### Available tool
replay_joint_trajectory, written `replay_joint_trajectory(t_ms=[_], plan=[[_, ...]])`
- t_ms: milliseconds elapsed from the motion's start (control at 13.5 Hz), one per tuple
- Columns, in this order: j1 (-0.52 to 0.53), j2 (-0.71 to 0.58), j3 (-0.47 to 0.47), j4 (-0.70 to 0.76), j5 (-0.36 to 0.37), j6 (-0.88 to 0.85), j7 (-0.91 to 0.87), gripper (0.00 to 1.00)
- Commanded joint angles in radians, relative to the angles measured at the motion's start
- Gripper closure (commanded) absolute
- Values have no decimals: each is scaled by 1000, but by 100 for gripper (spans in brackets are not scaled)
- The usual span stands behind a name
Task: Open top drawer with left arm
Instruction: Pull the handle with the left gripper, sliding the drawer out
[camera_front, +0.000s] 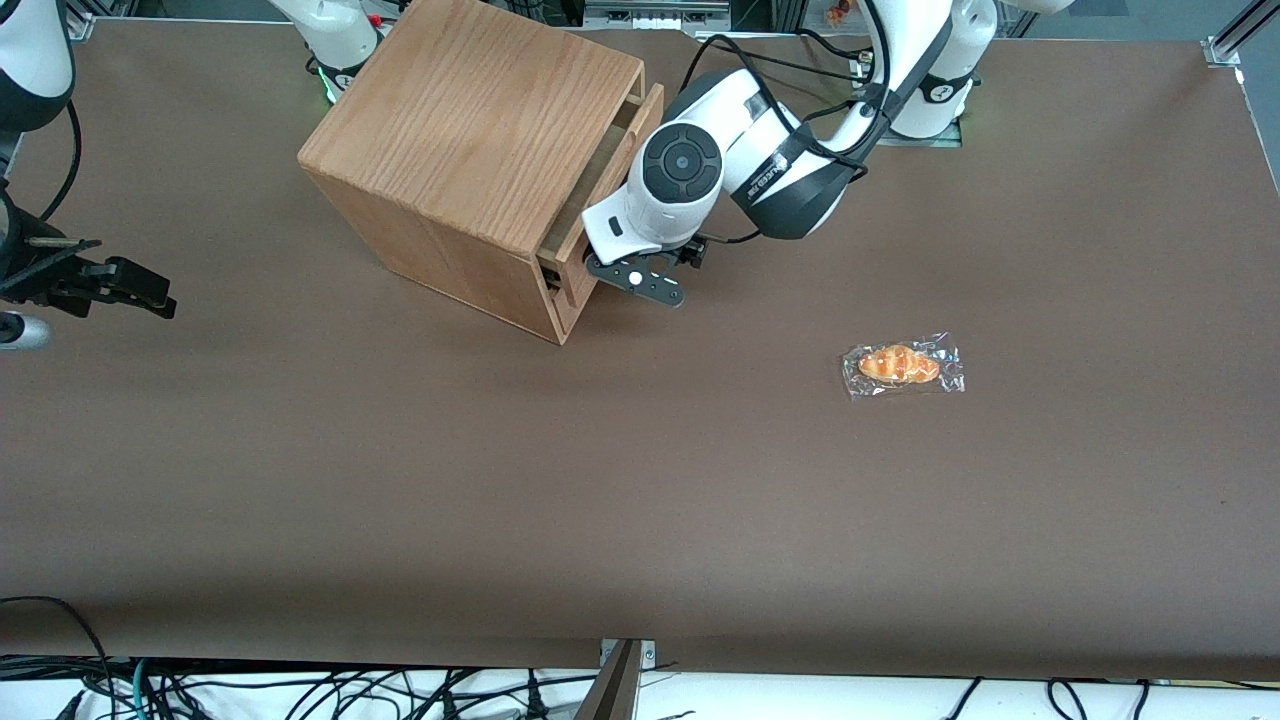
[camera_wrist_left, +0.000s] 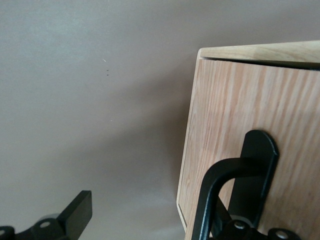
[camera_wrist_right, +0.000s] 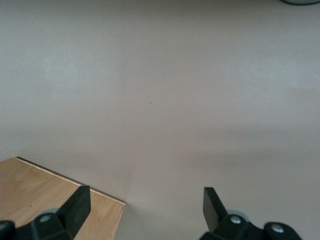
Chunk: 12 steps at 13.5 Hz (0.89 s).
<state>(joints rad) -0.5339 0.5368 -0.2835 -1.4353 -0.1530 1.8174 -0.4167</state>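
Observation:
The top drawer of the oak box casing stands pulled out a little, with a gap showing between its flat wood front and the casing. My left arm reaches down in front of it, and its gripper hangs close against the drawer front, at the end nearer the front camera. In the left wrist view the gripper is open. One finger is over bare table. The other is tucked at the black bar handle of the drawer front and is mostly hidden by it.
A bread roll in a clear wrapper lies on the brown table, toward the working arm's end and nearer the front camera than the casing. Black cables trail from the arm above the table.

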Motion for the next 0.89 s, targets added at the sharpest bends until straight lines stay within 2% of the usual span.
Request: replay_joint_trajectory(t_ms=[0,816], plan=[[26,-32,9,-20,46,-1,-13,0],[98,-34,4,-40,36,-13,53,0]])
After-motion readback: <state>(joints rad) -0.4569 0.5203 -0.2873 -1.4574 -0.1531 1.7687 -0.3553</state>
